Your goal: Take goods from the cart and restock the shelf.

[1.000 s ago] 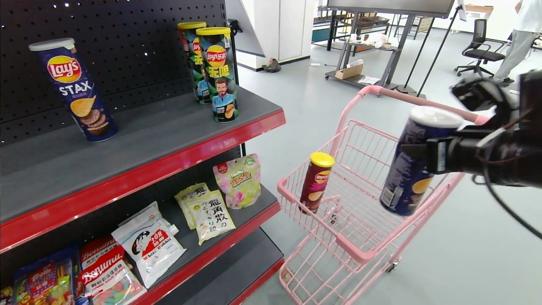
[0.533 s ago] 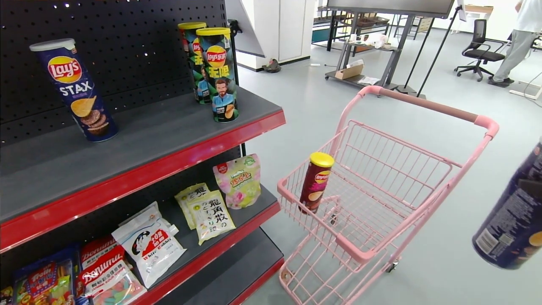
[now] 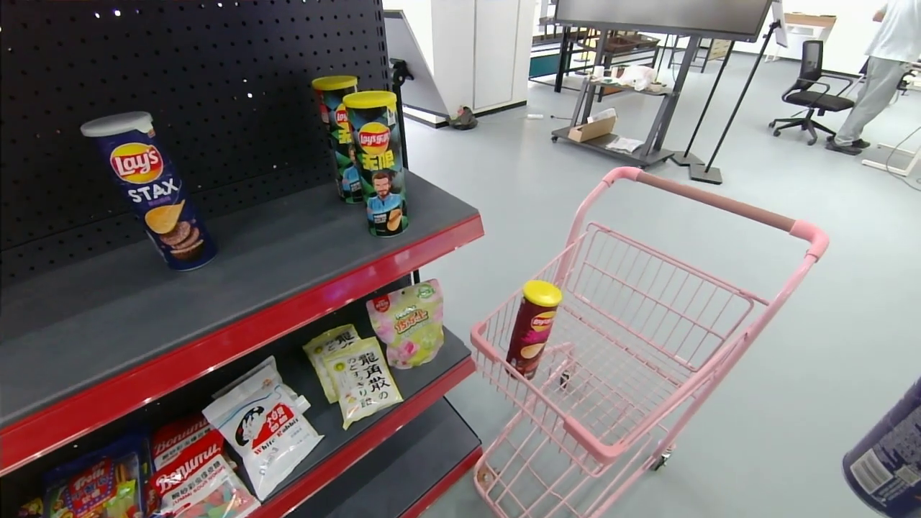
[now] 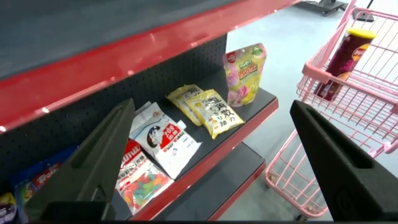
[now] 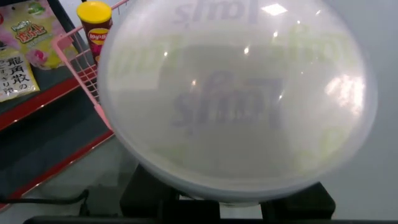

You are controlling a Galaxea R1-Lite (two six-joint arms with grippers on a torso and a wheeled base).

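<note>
Bright, even light from overhead. Glare spots on the lid (image 5: 236,99) of the can (image 3: 888,460); soft shade beneath the top shelf (image 3: 273,252).

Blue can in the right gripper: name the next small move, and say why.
Probably swing the blue can left toward the top shelf: it hangs low beside the cart, and bare shelf shows between the shelved can and green cans.

A dark blue can (image 3: 888,460) with a translucent white lid is sitting clamped in the right gripper (image 5: 227,202), lid toward the wrist. A maroon can (image 3: 531,329) with a yellow lid is standing in a corner of the pink wire cart (image 3: 712,205), apart from that gripper on its shelf side. The red-edged grey shelf (image 3: 288,252) is standing just ahead of the left gripper (image 4: 211,102), whose fingers are spread wide.
</note>
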